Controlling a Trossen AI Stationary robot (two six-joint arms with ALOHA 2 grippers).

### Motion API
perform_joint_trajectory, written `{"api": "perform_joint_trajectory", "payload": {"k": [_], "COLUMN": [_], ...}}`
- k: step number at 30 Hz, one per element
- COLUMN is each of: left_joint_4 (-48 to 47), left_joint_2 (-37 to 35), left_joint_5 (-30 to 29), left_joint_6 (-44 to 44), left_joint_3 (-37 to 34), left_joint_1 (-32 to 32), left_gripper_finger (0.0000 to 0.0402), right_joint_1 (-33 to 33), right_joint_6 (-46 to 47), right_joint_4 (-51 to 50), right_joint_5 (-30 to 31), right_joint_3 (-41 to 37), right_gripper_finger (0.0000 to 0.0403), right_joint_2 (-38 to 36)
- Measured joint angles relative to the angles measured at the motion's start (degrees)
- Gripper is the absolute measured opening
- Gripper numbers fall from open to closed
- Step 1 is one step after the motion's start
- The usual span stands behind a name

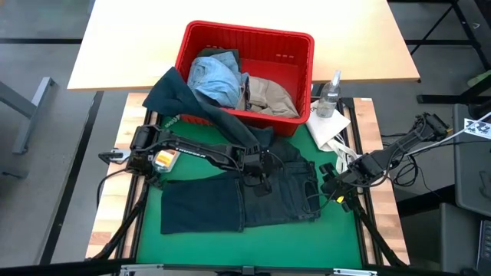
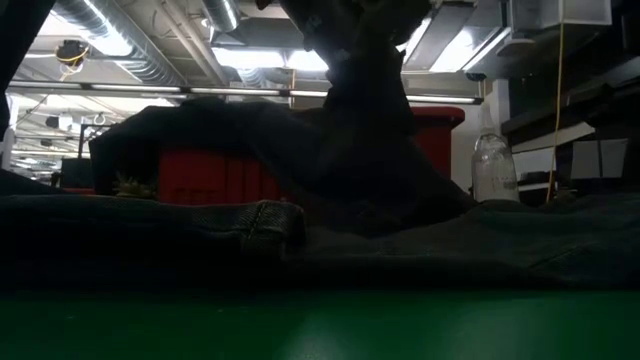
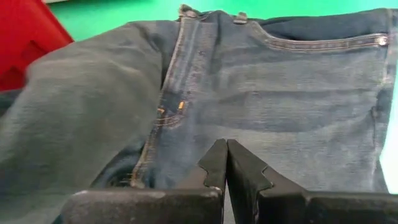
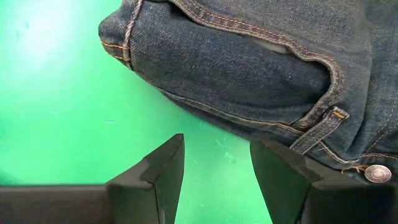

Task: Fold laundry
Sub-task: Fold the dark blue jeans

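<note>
- Left gripper (image 1: pixel 257 170): jaws pressed together over the middle of the dark navy jeans (image 1: pixel 238 198), apparently with no fabric between them.
- Jeans: partly on the green mat (image 1: pixel 253 249), one leg running up over the red basket's rim. Judged heavy, limp denim, not slippery; the stiff waistband or a belt loop (image 4: pixel 314 134) looks the surest hold.
- Right gripper (image 4: pixel 217 165): jaws wide apart, empty, just beside the jeans' waistband corner.

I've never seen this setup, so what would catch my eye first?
The red basket at the table's far edge, heaped with light blue denim and a beige piece. In front, dark jeans lie partly on the green mat, the shut left gripper over them, the open right gripper beside their edge.
</note>
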Motion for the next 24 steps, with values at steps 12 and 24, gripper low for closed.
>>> {"api": "perform_joint_trajectory", "payload": {"k": [12,24], "left_joint_4": [-13.3,-12.3], "left_joint_2": [-0.5,-0.5], "left_joint_5": [0.7,5.0], "left_joint_6": [-4.0,-4.1], "left_joint_3": [0.0,0.0], "left_joint_1": [-0.9,1.0], "left_gripper_finger": [0.0004,0.0004], "right_joint_1": [-0.1,-14.1], "right_joint_6": [-4.8,-15.8], "right_joint_4": [-1.2,-2.3], "right_joint_5": [-1.6,-7.5], "right_joint_3": [0.0,0.0], "right_gripper_finger": [0.0186,0.0186], "right_joint_2": [0.0,0.0]}}
